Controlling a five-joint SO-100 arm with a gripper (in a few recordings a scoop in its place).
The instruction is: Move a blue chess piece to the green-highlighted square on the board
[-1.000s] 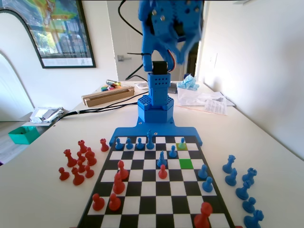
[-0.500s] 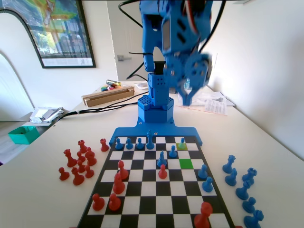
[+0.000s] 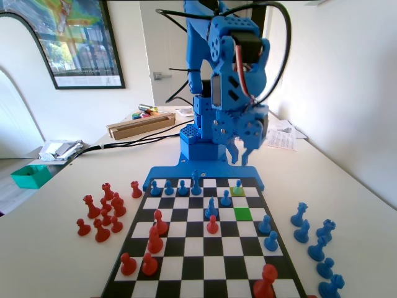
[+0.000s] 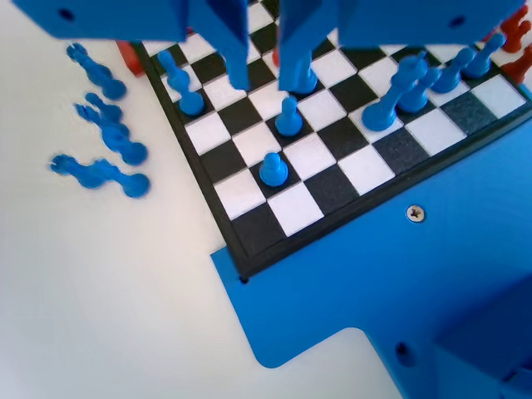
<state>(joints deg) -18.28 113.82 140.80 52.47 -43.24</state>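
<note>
The board (image 3: 205, 264) lies on the table with its far end at my arm's base. A blue chess piece, a small pawn (image 3: 237, 186), stands on a yellow-olive square near the far right corner. The green-highlighted square (image 3: 243, 213) lies two rows nearer the camera and is bare. My gripper (image 3: 242, 152) hangs in the air above the board's far edge, over that pawn's area. In the wrist view the gripper (image 4: 273, 83) is open with nothing between its jaws. The pawn (image 4: 273, 169) stands below it and a second blue pawn (image 4: 288, 116) just beyond.
Several blue pieces (image 3: 316, 242) lie off the board to the right in the fixed view, and several red ones (image 3: 102, 214) to the left. Red pieces (image 3: 155, 239) and taller blue pieces (image 3: 212, 208) stand on the board. Boxes and papers (image 3: 139, 124) lie behind the arm.
The arm has swung down from the top of the fixed view. The gripper has dropped toward the board's far right end.
</note>
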